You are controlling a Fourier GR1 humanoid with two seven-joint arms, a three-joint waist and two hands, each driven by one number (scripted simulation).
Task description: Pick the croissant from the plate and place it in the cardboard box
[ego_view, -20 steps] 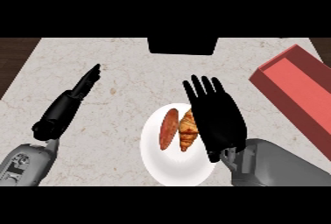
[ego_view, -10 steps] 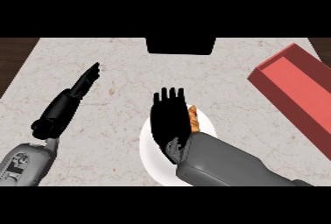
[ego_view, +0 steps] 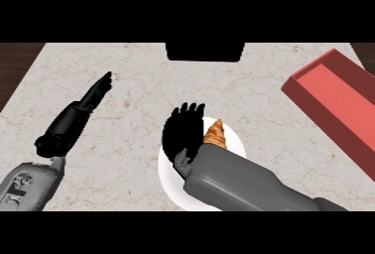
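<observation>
The right hand (ego_view: 184,133) lies over the left part of the white plate (ego_view: 170,173), palm down, its fingers (ego_view: 192,110) pointing toward the far side and reaching just past the plate's far rim. They are beginning to curl; whether anything is grasped cannot be told. The croissant (ego_view: 215,136) sits on the plate just to the right of this hand — only its far, golden-brown portion shows, the rest hidden by the hand and by the grey forearm (ego_view: 242,181) that covers much of the plate's near half. Whether the hand touches the pastry cannot be told.

The left hand (ego_view: 79,116) rests on the marbled desk (ego_view: 139,79) at the left, well apart from the plate, fingers extended and released, pointing toward the far right.

The box (ego_view: 344,106) — red in colour, with an open top — lies at the right edge of the desk, angled, well apart from the plate. A dark block (ego_view: 204,51) stands at the far edge, in the middle.
</observation>
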